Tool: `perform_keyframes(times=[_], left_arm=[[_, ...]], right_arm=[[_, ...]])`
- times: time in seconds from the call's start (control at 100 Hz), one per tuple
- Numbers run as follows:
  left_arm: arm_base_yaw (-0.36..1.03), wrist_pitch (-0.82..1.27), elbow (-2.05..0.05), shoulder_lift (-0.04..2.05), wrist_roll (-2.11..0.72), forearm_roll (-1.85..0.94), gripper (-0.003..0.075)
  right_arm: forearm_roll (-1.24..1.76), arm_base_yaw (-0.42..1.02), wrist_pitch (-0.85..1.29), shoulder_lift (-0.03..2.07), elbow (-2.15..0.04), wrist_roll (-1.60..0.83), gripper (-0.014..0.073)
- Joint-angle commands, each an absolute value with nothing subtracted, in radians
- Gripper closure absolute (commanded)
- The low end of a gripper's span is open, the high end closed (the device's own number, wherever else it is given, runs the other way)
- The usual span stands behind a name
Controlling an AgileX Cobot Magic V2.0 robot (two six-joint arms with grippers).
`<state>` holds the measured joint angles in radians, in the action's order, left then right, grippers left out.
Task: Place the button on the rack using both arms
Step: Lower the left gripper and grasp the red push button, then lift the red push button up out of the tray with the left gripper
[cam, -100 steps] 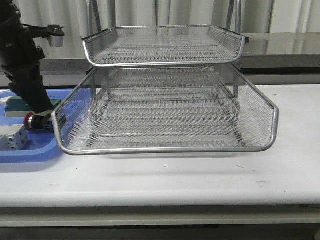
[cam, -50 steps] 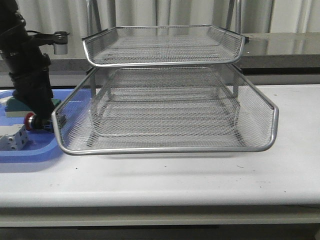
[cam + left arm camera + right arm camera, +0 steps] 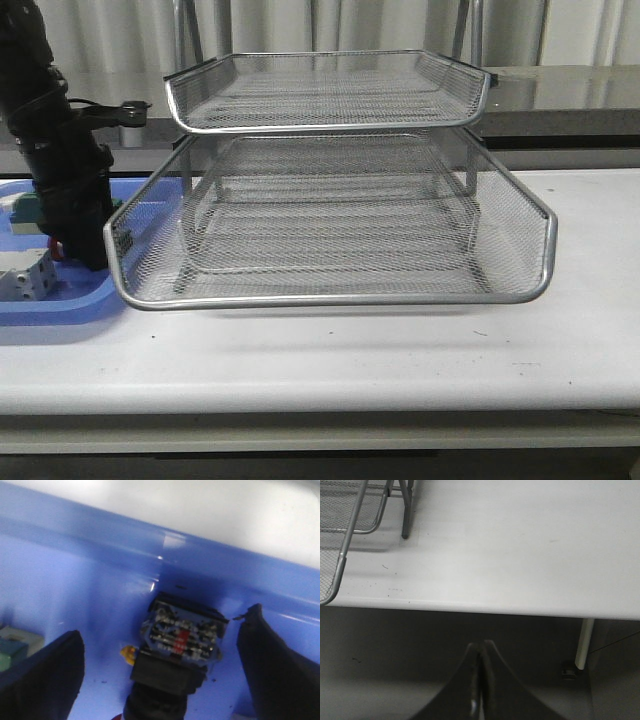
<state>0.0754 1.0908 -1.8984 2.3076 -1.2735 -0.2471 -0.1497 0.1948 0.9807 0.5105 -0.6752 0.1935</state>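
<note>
The button [image 3: 181, 641] lies on its side in the blue tray [image 3: 100, 580], its blue-black block end toward the tray wall. My left gripper [image 3: 165, 625] is open and straddles it, one black finger [image 3: 47, 675] on each side, neither touching it. In the front view my left arm [image 3: 70, 190] stands low over the tray and hides the button except for a sliver of red head [image 3: 54, 246]. The two-tier wire rack [image 3: 330, 215] stands mid-table, its tiers empty. My right gripper [image 3: 481, 650] is shut and empty, out past the table's front edge.
A white block [image 3: 25, 275] and a green block [image 3: 22, 210] lie in the blue tray [image 3: 70, 305] beside the button. The rack's left rim [image 3: 115, 240] is close to my left arm. A rack leg [image 3: 405, 515] shows in the right wrist view.
My left arm has come down and a little right over the button. The red head and body that showed beside the arm are now almost fully hidden behind it.
</note>
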Motion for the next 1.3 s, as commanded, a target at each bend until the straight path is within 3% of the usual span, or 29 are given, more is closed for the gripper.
perform_keyframes(times=[0.0, 0.13, 0.23, 0.49, 0.7, 1.03, 1.29], left_arm=[[0.088, 1.080, -1.928, 2.250, -1.275, -0.274, 0.0136], [0.088, 1.084, -1.928, 2.254, -1.275, -0.274, 0.0141], [0.088, 1.093, -1.928, 2.254, -1.275, -0.270, 0.0197], [0.088, 1.117, -1.928, 2.254, -1.275, -0.247, 0.0545], [0.088, 1.197, -1.985, 2.252, -1.275, -0.246, 0.0741], [0.087, 1.268, -2.196, 2.225, -1.119, -0.245, 0.0741], [0.087, 1.268, -2.225, 2.135, -1.061, -0.199, 0.0741]], right_arm=[[-0.171, 0.195, 0.930, 0.512, -0.712, 0.193, 0.0664], [-0.171, 0.195, 0.930, 0.512, -0.712, 0.193, 0.0664], [-0.171, 0.195, 0.930, 0.512, -0.712, 0.193, 0.0664], [-0.171, 0.195, 0.930, 0.512, -0.712, 0.193, 0.0664], [-0.171, 0.195, 0.930, 0.512, -0.712, 0.193, 0.0664], [-0.171, 0.195, 0.930, 0.512, -0.712, 0.193, 0.0664], [-0.171, 0.195, 0.930, 0.512, -0.712, 0.193, 0.0664]])
